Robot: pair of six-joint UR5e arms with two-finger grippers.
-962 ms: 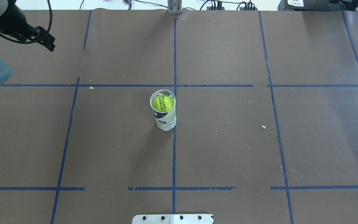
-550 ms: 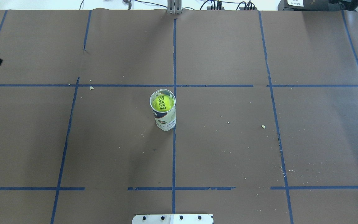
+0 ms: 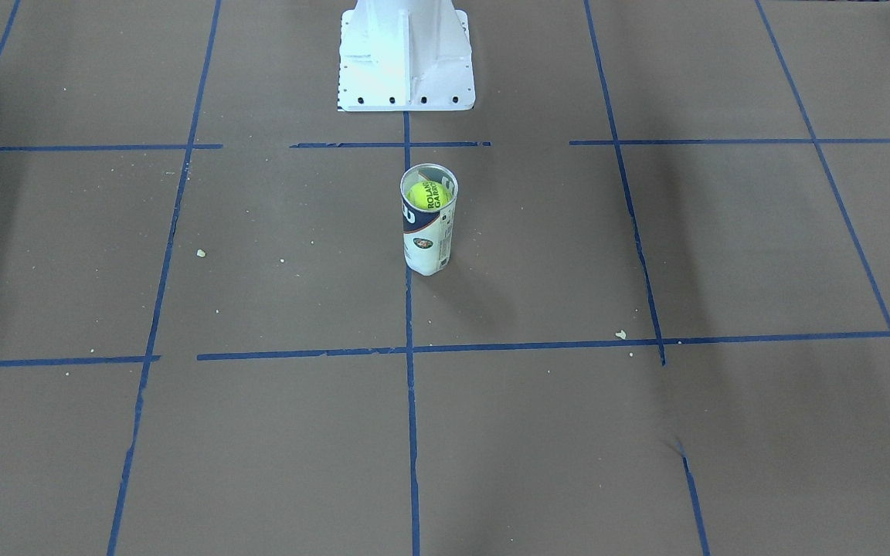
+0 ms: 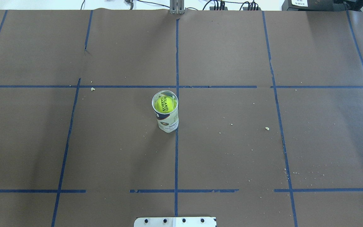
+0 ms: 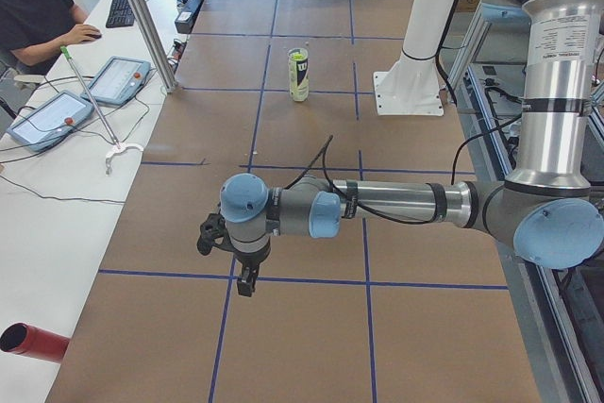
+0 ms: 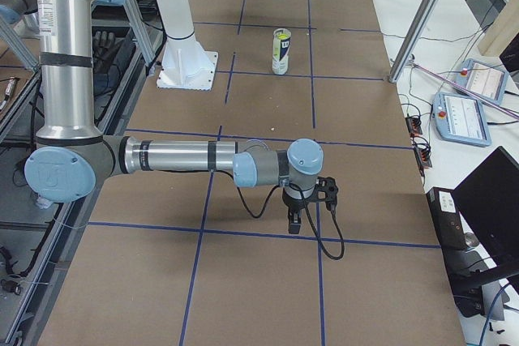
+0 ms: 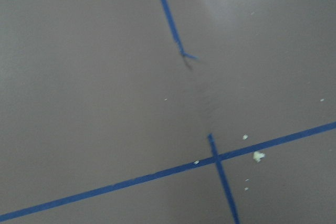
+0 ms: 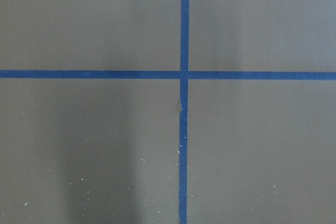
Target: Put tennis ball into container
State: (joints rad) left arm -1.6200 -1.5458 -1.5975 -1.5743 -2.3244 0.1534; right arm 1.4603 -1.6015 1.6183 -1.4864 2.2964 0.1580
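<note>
The container (image 4: 167, 121), a clear tube with a white-and-navy label, stands upright mid-table, also seen in the front view (image 3: 426, 241) and both side views (image 5: 298, 80) (image 6: 280, 54). The tennis ball (image 4: 165, 104) sits inside it just below the silver rim, lettering up (image 3: 427, 194). My left gripper (image 5: 243, 280) hangs low over the paper at the table's left end, far from the tube; I cannot tell whether it is open. My right gripper (image 6: 296, 220) hangs likewise at the right end, state unclear. Both wrist views show only brown paper and blue tape.
A white metal pedestal (image 3: 405, 54) with bolt holes stands behind the tube on the robot's side. Small crumbs (image 4: 267, 128) dot the paper. Operator desks with tablets (image 5: 113, 80) and posts line the far edge; a red cylinder (image 5: 28, 339) lies at the left end.
In the overhead view my left arm and its gripper have slid out past the left edge. The tube and ball have not moved.
</note>
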